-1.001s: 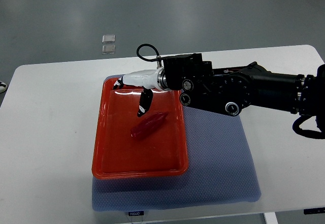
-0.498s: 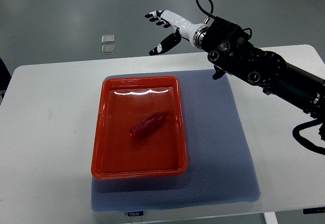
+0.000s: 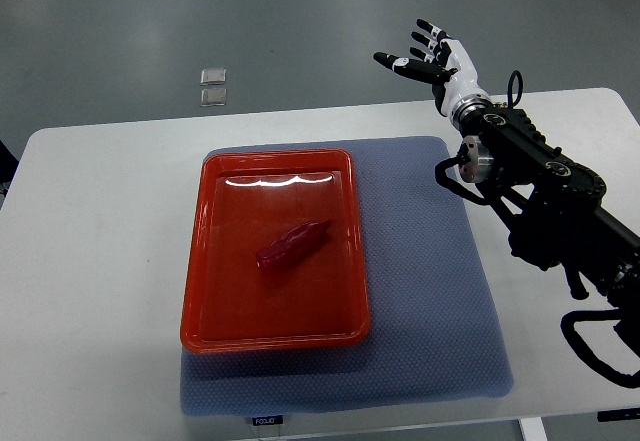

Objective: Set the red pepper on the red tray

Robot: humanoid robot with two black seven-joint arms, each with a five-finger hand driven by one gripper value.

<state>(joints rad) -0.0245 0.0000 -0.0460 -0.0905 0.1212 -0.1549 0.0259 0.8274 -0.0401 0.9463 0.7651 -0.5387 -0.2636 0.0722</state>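
The red pepper (image 3: 291, 245) lay inside the red tray (image 3: 200, 261) — near its centre. The right hand (image 3: 437, 60) hung at two o'clock, well apart, fingers spread, holding nothing.

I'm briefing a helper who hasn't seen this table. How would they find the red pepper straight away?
On the white table lies a blue-grey mat, and on its left part sits a red tray. The red pepper lies alone near the tray's middle, tilted with its tip up-right. It is a darker, glossier red than the tray, and the only thing in it.
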